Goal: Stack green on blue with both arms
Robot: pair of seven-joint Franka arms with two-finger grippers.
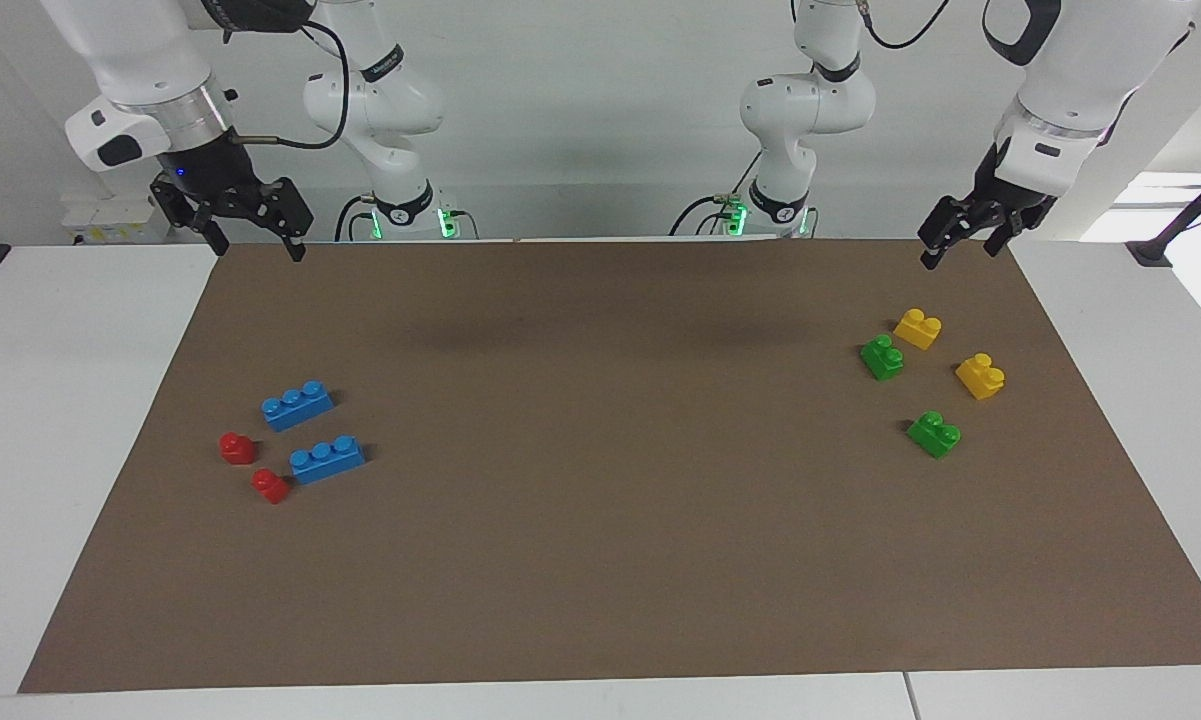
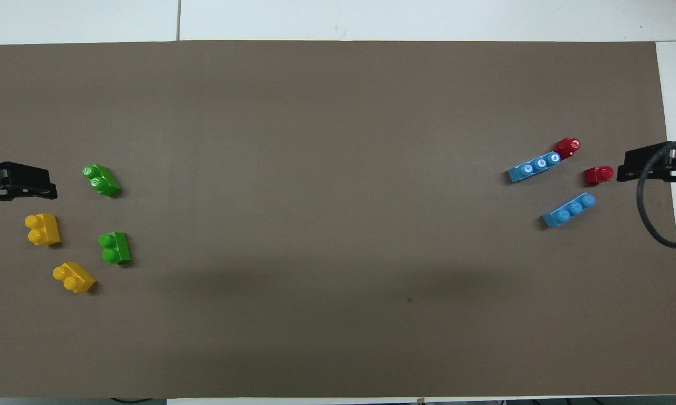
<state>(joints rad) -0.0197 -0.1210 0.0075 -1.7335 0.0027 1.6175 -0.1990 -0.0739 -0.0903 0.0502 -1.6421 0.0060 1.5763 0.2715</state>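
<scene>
Both grippers up in the air, fingers apart, holding nothing: left gripper [image 1: 960,243] upper right, right gripper [image 1: 250,225] upper left. Green bricks [image 1: 882,356] mid-right, blue bricks [image 1: 297,405] mid-left of the facing view.

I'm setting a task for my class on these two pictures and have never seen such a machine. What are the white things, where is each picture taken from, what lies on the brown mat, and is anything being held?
The white things are two jointed robot arms, each ending in a black two-finger gripper. One picture looks across the table at the robots; the other looks down from above their own end, so the sides are swapped between them.

On the brown mat lie toy bricks. Toward the left arm's end: two green bricks and two yellow bricks. Toward the right arm's end: two long blue bricks and two small red bricks.

Nothing is held. The left gripper and the right gripper hang open and empty, each over the middle of one of the mat's short sides.
</scene>
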